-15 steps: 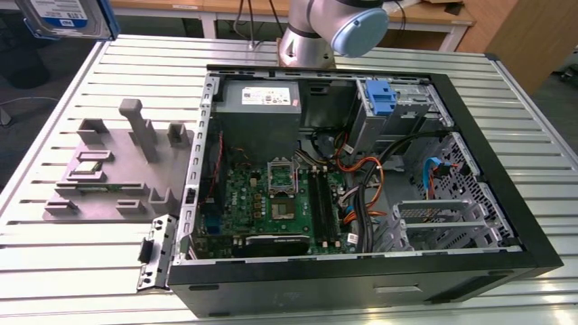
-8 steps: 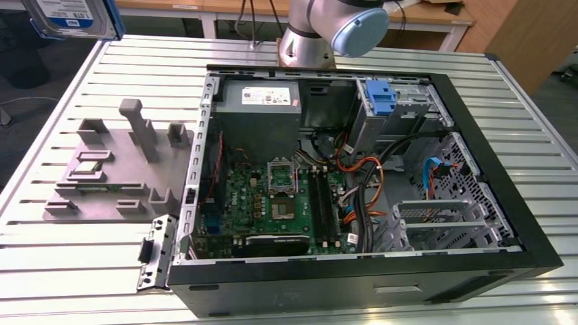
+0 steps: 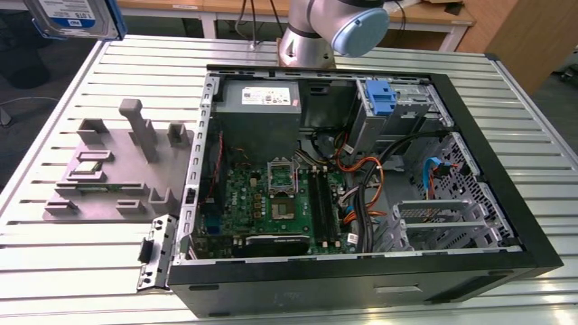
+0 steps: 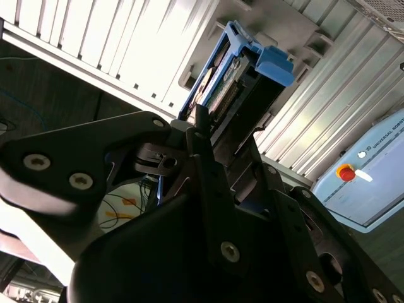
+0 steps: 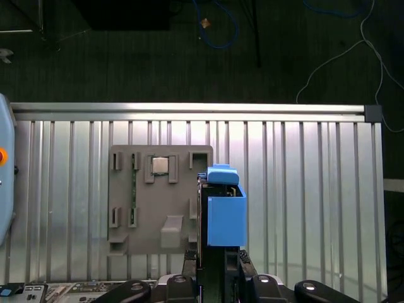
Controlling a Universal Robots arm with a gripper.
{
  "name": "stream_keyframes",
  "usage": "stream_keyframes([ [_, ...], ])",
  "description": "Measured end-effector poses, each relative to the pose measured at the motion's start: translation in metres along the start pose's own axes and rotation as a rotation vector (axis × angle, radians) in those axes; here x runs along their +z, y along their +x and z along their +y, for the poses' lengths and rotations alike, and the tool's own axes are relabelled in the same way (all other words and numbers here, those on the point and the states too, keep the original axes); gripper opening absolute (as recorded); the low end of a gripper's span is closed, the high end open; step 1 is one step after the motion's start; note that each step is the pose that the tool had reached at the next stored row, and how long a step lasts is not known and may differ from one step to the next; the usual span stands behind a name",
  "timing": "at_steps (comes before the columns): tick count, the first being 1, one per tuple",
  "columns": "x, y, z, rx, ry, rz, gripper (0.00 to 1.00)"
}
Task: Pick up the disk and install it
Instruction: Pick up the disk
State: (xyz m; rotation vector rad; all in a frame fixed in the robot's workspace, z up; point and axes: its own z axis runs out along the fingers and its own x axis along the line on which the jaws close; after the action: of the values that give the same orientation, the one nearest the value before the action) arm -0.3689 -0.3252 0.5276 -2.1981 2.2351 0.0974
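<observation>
Clamping the disk (image 4: 243, 69), a flat rectangular silver hard drive with a white-and-blue label in a blue plastic carrier, the black metal gripper (image 4: 218, 129) was closed on it, with one finger (image 4: 201, 123) pressed against each broad side. In the second wrist view the disk showed edge-on and stood out from the fingertips.

In the exterior view the disk (image 3: 72, 17) hung in the air at the upper corner on the exterior view's left, with its label facing the camera. It was above the ribbed aluminium table (image 3: 54, 271) and well apart from the open black computer case (image 3: 361, 288). The grey and silver robot arm (image 3: 329, 27) rose behind the case.

In the first wrist view the gripper (image 5: 218, 260) pointed down, and the blue carrier of the disk (image 5: 226, 218) appeared over one edge of a flat grey plastic fixture plate (image 5: 151, 208). This plate lay on the table (image 5: 315, 189) and carried a small square silver chip (image 5: 161, 165).

In the exterior view the fixture plate (image 3: 108, 183) lay just beside the case, on the exterior view's left, and the chip (image 3: 88, 168) sat on it. Inside the case lay a green motherboard (image 3: 271, 196). An upright blue plastic bracket (image 3: 382, 101) stood at the metal drive cage (image 3: 420, 101) near the far side.
</observation>
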Motion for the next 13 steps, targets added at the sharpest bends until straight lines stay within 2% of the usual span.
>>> stream_keyframes([
  [5, -0.0001, -0.0001, -0.0017, 0.000, 0.0000, 0.0000, 0.35],
  [13, -0.0004, -0.0009, -0.0099, 0.000, 0.0000, 0.0000, 0.35],
])
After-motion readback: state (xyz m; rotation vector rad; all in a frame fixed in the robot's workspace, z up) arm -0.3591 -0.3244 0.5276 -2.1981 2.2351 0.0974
